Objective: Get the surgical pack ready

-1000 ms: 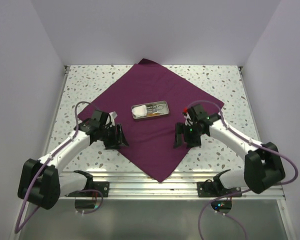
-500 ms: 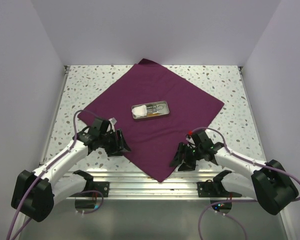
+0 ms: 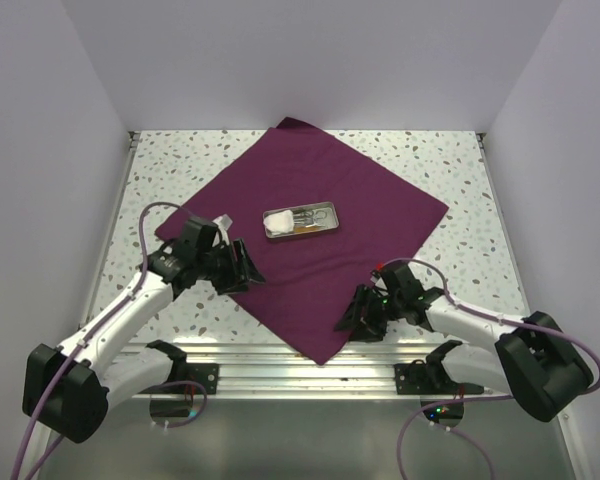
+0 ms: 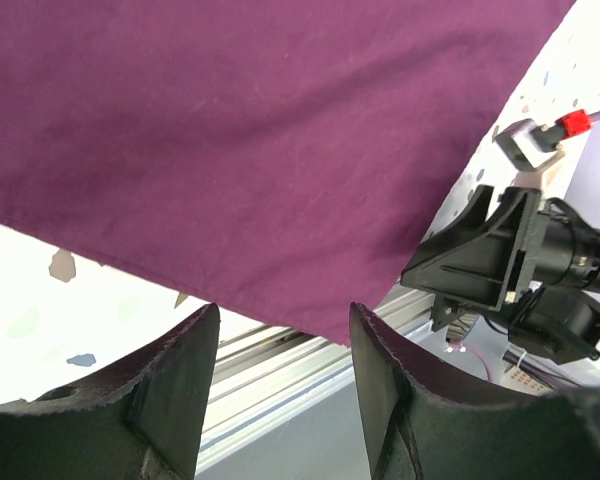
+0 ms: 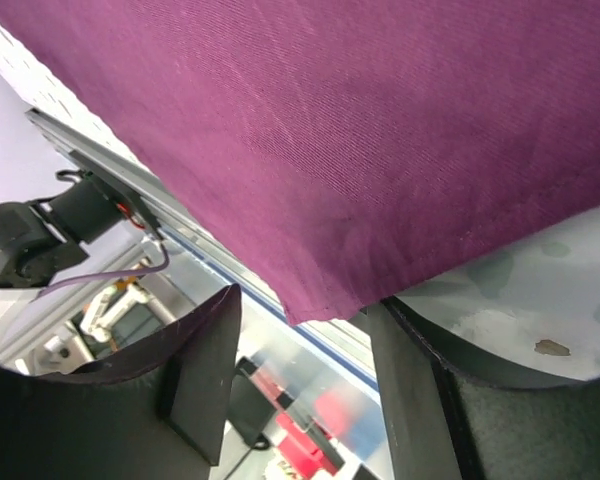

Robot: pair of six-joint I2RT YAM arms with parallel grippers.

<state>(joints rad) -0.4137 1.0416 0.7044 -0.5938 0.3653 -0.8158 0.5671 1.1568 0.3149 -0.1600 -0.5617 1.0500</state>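
Note:
The maroon cloth (image 3: 365,195) lies flat as a diamond on the speckled table. At its middle stands the small metal tray (image 3: 331,209), holding white gauze (image 3: 277,224) and steel instruments (image 3: 306,218). My left gripper (image 3: 242,272) is open, raised over the cloth's near-left edge. The left wrist view shows its jaws (image 4: 283,315) apart and empty, the cloth (image 4: 260,140) ahead of them. My right gripper (image 3: 348,322) is open at the cloth's near corner. In the right wrist view that corner (image 5: 315,300) hangs between its spread jaws (image 5: 305,310), not pinched.
An aluminium rail (image 3: 310,372) runs along the table's near edge, right under the cloth's near corner. White walls close in the left, right and back. Bare speckled table (image 3: 170,165) shows around the cloth. The right gripper (image 4: 500,260) also appears in the left wrist view.
My right gripper has moved from the cloth's right edge down toward its near corner, its jaws somewhat narrower. My left gripper dipped nearer, then came back to the near-left edge.

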